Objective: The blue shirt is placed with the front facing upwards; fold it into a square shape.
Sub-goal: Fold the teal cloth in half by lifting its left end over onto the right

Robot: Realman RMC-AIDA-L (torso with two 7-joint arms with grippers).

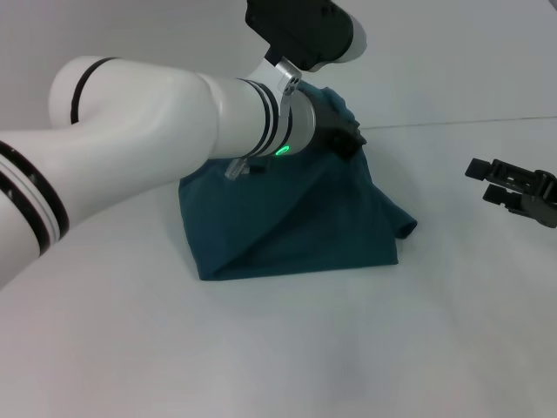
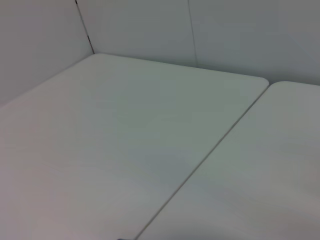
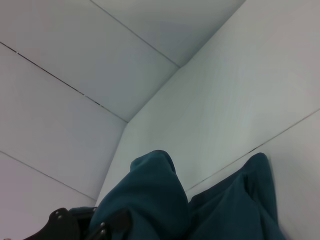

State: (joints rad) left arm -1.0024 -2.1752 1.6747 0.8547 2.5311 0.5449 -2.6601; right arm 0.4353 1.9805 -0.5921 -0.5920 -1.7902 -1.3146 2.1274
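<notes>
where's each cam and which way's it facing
head: on the head, looking forward-down at the blue shirt on the table; left gripper holds it up, right gripper open beside
left wrist: faces bare table and walls; no fingers
right wrist: close by the raised shirt, facing walls
shared: head and right wrist see the shirt

Teal-blue shirt [image 1: 296, 222] (plain, unpatterned).

Our left arm [image 1: 157, 113] crosses the upper left of the head view, blocking the approach to the blue shirt [image 1: 296, 218] from that side. We see bare table [image 1: 287, 357] across the lower frame and between the shirt and the right gripper [image 1: 522, 192] at the right edge.
</notes>
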